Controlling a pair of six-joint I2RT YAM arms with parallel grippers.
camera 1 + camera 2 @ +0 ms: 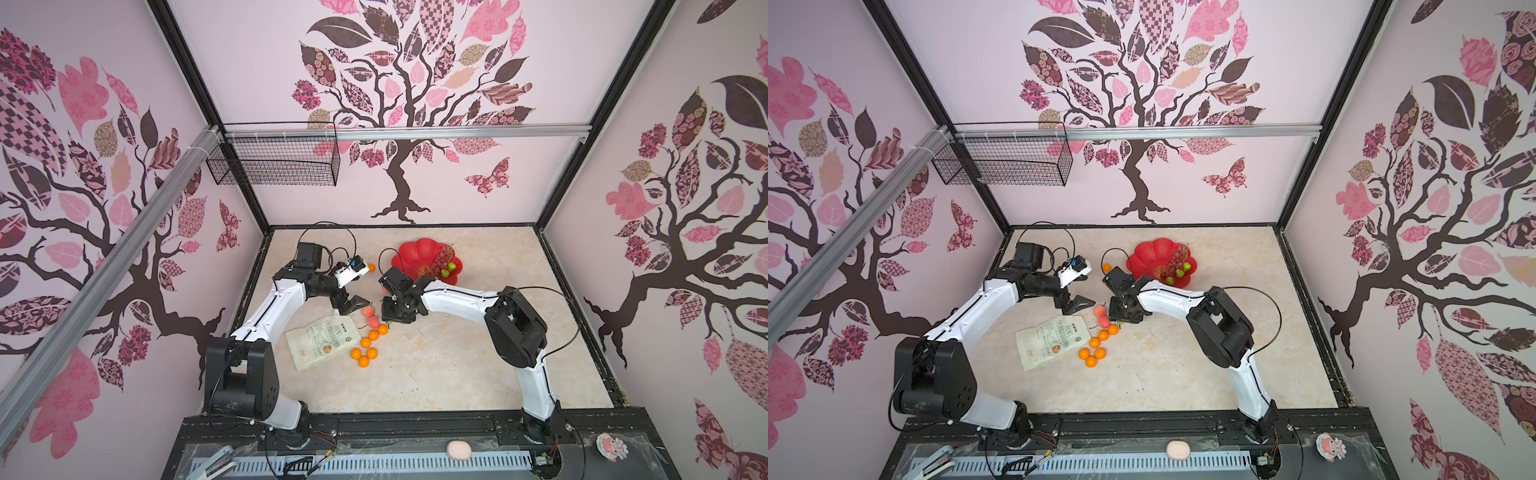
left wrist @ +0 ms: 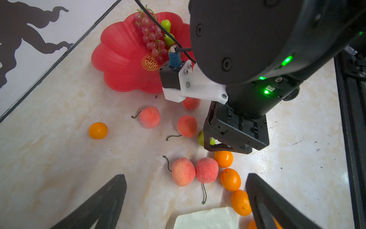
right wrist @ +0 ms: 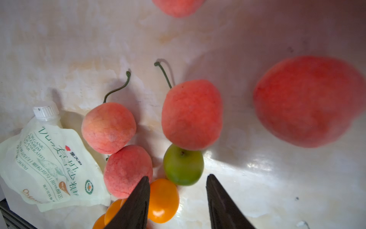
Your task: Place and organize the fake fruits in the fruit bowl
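Note:
The red fruit bowl (image 1: 409, 254) (image 1: 1148, 259) (image 2: 122, 59) holds a grape bunch (image 2: 152, 35) and green pears (image 1: 449, 269). On the table in front of it lie pink peaches (image 2: 183, 171) (image 3: 191, 115), a row of oranges (image 1: 365, 343) (image 2: 230, 179) and one green pear (image 3: 183, 164). A lone orange (image 1: 371, 268) (image 2: 98, 130) sits apart. My right gripper (image 1: 395, 318) (image 3: 178, 176) hangs low and open, the green pear just past its fingertips and an orange (image 3: 162, 200) against one finger. My left gripper (image 1: 358, 302) (image 2: 186, 175) is wide open above two peaches, holding nothing.
A white printed pouch (image 1: 322, 340) (image 3: 49, 162) lies flat beside the oranges and peaches. A black wire basket (image 1: 276, 160) hangs on the back wall. The two grippers are close together over the fruit cluster.

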